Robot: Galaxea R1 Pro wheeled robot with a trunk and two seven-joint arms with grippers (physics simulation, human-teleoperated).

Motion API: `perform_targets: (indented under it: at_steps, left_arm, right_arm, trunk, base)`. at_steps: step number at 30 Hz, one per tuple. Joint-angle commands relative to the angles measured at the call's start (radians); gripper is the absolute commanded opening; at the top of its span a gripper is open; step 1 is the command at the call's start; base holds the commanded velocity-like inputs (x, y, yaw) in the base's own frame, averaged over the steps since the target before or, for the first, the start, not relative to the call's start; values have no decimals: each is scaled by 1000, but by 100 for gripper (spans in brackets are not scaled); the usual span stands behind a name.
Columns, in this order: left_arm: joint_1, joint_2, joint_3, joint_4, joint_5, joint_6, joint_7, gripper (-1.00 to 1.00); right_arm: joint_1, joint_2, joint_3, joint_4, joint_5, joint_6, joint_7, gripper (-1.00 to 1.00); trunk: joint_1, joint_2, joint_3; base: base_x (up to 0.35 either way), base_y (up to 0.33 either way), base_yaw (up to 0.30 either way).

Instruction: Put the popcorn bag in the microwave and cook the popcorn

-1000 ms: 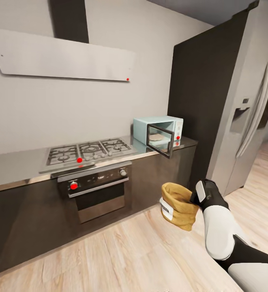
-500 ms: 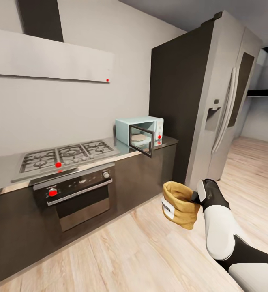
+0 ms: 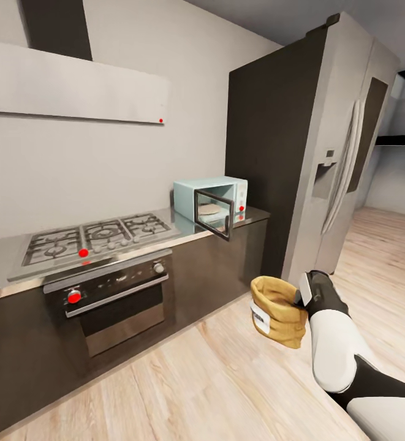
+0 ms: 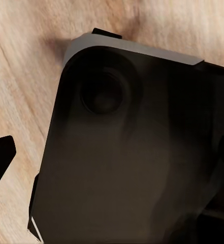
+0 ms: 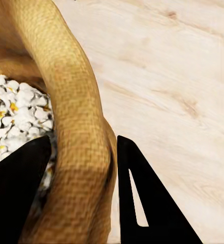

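The right gripper [image 5: 81,203] was pinched on the rolled rim of the popcorn bag [image 3: 280,310]. In the right wrist view, one dark finger [image 5: 18,193] sat inside the mouth of the bag and the other lay against the outside of the tan fabric wall. The bag hung upright above the wood floor [image 3: 214,380], carried in front of the white and black right arm [image 3: 334,355], with its white label facing the cabinets.

The right wrist view showed the popcorn [image 5: 18,117] inside the bag: white puffed pieces with yellow flecks, lying below the rim. In the head view the bag's contents could not be made out.

The left wrist view showed a dark rounded body close to the lens over wood flooring; the setting of the left gripper could not be told from it.

The head view showed the microwave [image 3: 193,199] at the far end of the countertop [image 3: 251,215], next to a tall dark cabinet [image 3: 269,153]. Its door [image 3: 213,213] stood open, swung out past the counter edge, and a round plate lay inside. The gas hob [image 3: 98,236] and the oven [image 3: 113,294] lay further along the counter from the microwave. The fridge [image 3: 349,153] stood beyond the tall cabinet. Open floor lay between the bag and the cabinet fronts.
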Motion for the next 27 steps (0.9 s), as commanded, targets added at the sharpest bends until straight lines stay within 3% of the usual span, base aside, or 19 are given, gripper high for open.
perform_targets:
  at_steps: [1, 4, 7, 11, 13, 27]
  left_arm:
    - [1, 0, 2, -2, 3, 0, 1, 100]
    - [1, 0, 2, -2, 4, 1, 1, 100]
    - [1, 0, 2, -2, 4, 5, 1, 100]
    - [1, 0, 2, -2, 4, 7, 1, 100]
    - [1, 0, 2, -2, 4, 8, 2, 100]
    - [1, 0, 4, -2, 5, 3, 2, 100]
  right_arm:
    - [-1, 2, -5, -2, 11, 3, 2, -100]
    - [-1, 2, -5, -2, 16, -1, 1, -100]
    - [-1, 1, -5, -2, 21, -52, 1, -100]
    - [-1, 2, -5, -1, 90, -71, 3, -100]
    - [-1, 2, -6, 0, 105, -71, 4, -100]
    - [-1, 1, -6, 1, 111, -66, 6, -100]
  trunk:
    - [1, 0, -1]
    - [1, 0, -1]
    - [1, 0, -1]
    - [1, 0, -1]
    - [1, 0, -1]
    - [1, 0, -1]
  base:
    - [313, 0, 0]
    - [314, 0, 0]
    - [315, 0, 0]
    - [315, -10, 0]
    - [315, -66, 0]
    - [307, -156, 0]
